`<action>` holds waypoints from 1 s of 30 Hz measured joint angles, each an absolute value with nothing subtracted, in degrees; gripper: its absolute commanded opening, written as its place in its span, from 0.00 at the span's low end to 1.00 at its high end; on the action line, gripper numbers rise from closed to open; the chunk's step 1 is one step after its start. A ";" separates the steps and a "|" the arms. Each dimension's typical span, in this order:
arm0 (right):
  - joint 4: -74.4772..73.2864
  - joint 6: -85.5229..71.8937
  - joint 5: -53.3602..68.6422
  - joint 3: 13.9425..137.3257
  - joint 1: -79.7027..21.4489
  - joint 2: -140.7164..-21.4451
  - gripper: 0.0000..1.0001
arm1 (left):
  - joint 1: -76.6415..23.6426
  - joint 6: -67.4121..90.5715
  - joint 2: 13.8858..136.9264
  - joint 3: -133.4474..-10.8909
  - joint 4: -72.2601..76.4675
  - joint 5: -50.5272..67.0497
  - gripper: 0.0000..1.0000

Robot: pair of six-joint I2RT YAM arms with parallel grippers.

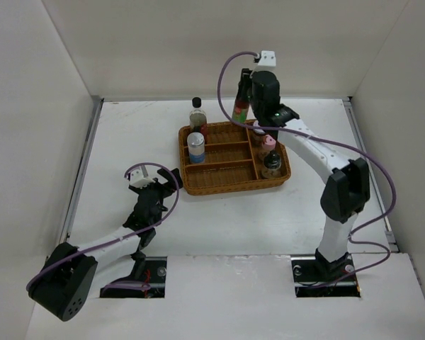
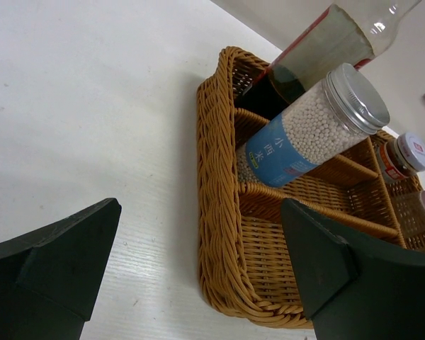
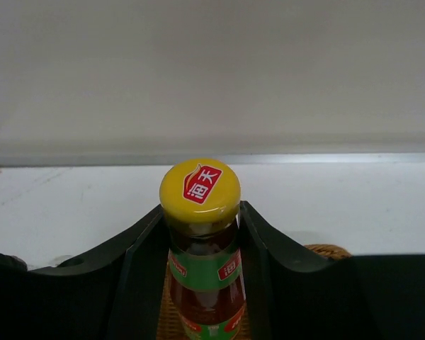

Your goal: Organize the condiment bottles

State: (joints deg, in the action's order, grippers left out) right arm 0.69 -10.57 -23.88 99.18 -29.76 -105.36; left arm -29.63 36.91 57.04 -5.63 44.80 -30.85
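My right gripper is shut on the neck of the red sauce bottle and holds it upright over the back edge of the wicker tray. In the right wrist view its fingers clamp the bottle just below the orange-yellow cap. The blue-and-white jar stands in the tray's left compartment. The clear black-capped bottle stands at the tray's back left. A pink-capped jar and a lidded jar stand in the right compartments. My left gripper is open and empty at the tray's front left corner.
In the left wrist view the tray's corner lies between my open fingers, with the blue jar and the clear bottle beyond. White walls close in the table at the back and sides.
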 measured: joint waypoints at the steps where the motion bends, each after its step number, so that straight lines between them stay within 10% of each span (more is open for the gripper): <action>1: 0.47 -10.85 -23.62 99.66 -30.04 -107.02 0.35 | -29.63 36.91 57.01 -5.63 44.80 -30.87 1.00; 30: 7.88 -12.34 -23.16 89.91 -32.16 -110.26 0.35 | -29.26 36.91 57.54 -5.63 44.82 -30.83 1.00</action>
State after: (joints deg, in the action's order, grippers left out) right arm 7.88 -12.34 -23.16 89.91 -32.16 -110.26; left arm -29.26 36.91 57.54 -5.63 44.82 -30.83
